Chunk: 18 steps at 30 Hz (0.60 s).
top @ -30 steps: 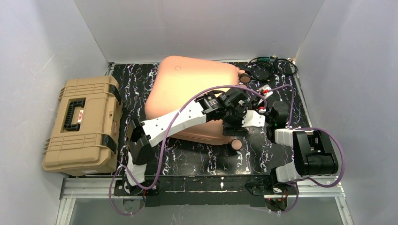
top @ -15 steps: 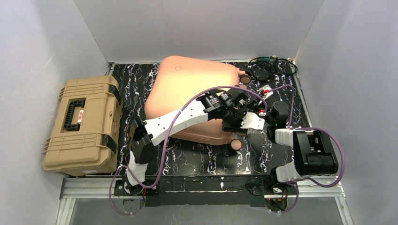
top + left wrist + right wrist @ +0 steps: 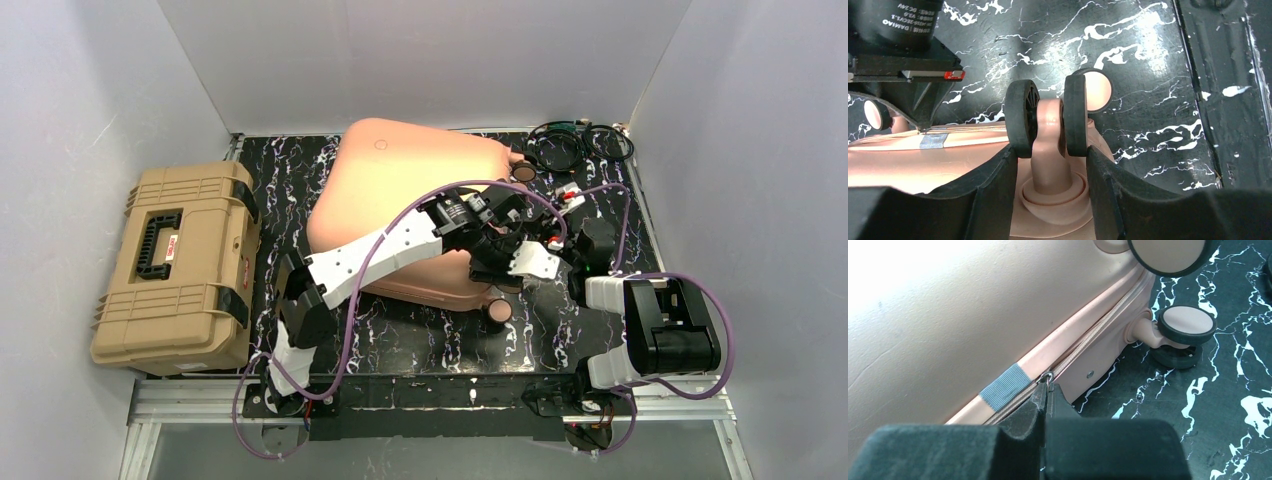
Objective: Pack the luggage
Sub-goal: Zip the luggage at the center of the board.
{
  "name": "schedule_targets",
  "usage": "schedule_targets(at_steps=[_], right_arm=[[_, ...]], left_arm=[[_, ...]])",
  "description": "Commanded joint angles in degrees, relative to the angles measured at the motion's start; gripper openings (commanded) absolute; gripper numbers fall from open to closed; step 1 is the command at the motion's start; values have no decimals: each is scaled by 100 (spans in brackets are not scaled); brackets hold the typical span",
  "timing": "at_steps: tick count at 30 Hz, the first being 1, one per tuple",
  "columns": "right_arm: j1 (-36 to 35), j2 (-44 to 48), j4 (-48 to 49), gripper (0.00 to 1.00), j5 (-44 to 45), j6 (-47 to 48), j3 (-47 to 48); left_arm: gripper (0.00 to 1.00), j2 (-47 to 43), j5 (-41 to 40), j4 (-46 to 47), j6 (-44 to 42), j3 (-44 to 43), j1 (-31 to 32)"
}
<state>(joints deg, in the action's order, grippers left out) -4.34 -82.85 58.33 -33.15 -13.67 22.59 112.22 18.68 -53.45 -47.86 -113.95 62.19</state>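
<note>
The peach-pink luggage (image 3: 400, 180) lies closed and flat on the black marbled table (image 3: 420, 340). My left gripper (image 3: 495, 275) reaches over its right end. In the left wrist view the left gripper (image 3: 1050, 165) has a finger on each side of a double caster wheel (image 3: 1048, 120), pressing both black wheels. My right gripper (image 3: 517, 250) is at the luggage's right side seam. In the right wrist view the right gripper (image 3: 1048, 390) is shut on the metal zipper pull (image 3: 1048, 376), beside a strip of grey tape (image 3: 1005, 385). Two more wheels (image 3: 1185, 325) show beyond.
A tan ribbed toolbox (image 3: 175, 265) with a black handle sits shut at the table's left edge. Coiled black cables (image 3: 575, 145) lie at the back right corner. White walls enclose the table on three sides. The right arm's base (image 3: 553, 399) stands at the near right.
Both grippers and the luggage's right end have barely moved. The near lower wheel moved a little left. The left gripper has closed on the double caster wheel; the right grip is unchanged.
</note>
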Motion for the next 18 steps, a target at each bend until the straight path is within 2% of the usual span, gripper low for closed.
schedule_targets(at_steps=[1, 18], right_arm=[[124, 78, -8, 1, 1481, 215, 171], [239, -334, -322, 1, 2334, 369, 656]], left_arm=[[0, -136, 988, -2301, -201, 506, 93], [0, -1033, 1859, -2885, -278, 1656, 92]])
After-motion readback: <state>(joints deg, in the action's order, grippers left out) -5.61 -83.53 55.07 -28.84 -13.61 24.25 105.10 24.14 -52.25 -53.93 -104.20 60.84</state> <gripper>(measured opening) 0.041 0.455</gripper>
